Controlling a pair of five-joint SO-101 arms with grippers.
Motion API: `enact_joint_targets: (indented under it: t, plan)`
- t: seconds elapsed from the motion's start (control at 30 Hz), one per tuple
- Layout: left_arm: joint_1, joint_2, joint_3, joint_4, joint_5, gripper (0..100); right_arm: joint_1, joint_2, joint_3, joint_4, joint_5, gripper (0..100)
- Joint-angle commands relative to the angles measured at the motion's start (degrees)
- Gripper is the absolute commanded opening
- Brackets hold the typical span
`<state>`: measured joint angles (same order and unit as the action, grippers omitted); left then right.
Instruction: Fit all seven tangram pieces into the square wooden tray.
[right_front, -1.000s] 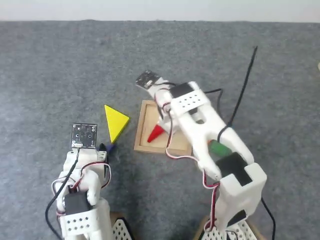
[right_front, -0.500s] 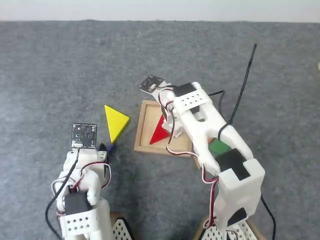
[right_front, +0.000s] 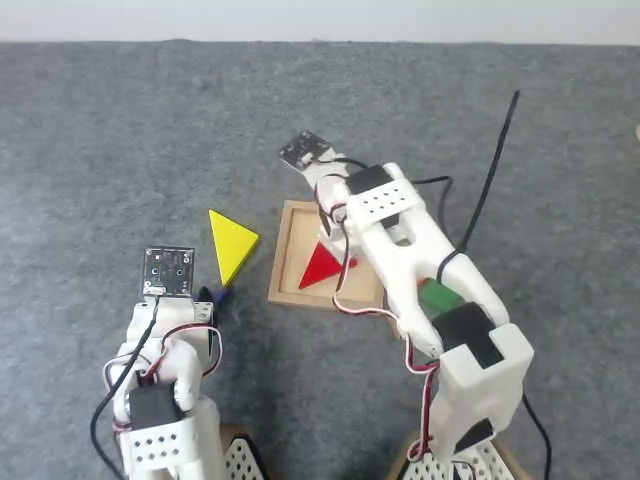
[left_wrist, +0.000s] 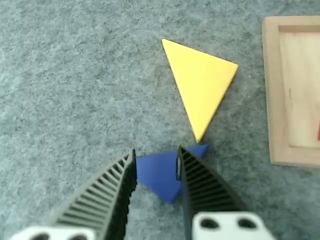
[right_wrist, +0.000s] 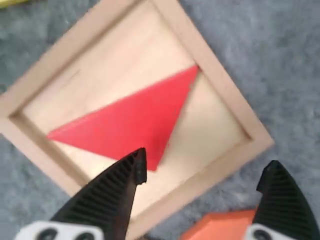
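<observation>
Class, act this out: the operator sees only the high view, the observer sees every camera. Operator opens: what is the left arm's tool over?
Observer: A blue triangular tangram piece lies between the fingers of the left tool.
Operator: Is the right tool carrying the red triangular piece?
Observer: No; the right tool is open above the square wooden tray, and the red piece lies inside.
Operator: Anything hidden beneath that arm?
Observer: An orange flat piece on the grey carpet, just outside the tray's frame.

No readable text or numbers anywhere tbh, just a faint little mark on the wooden tray (right_wrist: 102, 75) floor, too small to read.
</observation>
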<state>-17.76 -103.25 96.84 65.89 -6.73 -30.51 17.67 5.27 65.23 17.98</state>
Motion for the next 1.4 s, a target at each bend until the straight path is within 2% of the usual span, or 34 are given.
enact_joint_targets:
  t: [0.0,0.43,0.7,0.87,1.0,1.13,1.23,1.37]
  plan:
    - [0.3,-1.1,-0.5,0.4,-0.4,14,-0.6,2.0,-0.6,-2.6,-1.4,35.1]
    - [0.3,-1.1,-0.5,0.4,-0.4,14,-13.3,5.7,-5.7,-3.4,-1.3,35.1]
    - [0.3,-1.1,-0.5,0.4,-0.4,14,-13.8,5.7,-9.4,-4.4,-2.1,35.1]
    - [0.3,-1.1,-0.5,0.4,-0.4,14,-8.0,5.0,-12.0,-2.3,-12.1,35.1]
    - [0.3,-1.1,-0.5,0.4,-0.4,14,-2.3,4.5,-12.7,2.1,-24.4,35.1]
    - [0.3,-1.1,-0.5,0.4,-0.4,14,-0.5,4.4,-10.2,5.3,-34.1,35.1]
    - [0.3,-1.1,-0.5,0.4,-0.4,14,-1.5,2.6,-7.0,5.1,-36.8,35.0]
    - [0.3,-1.1,-0.5,0.4,-0.4,14,-2.1,0.3,-3.3,2.9,-36.6,35.0]
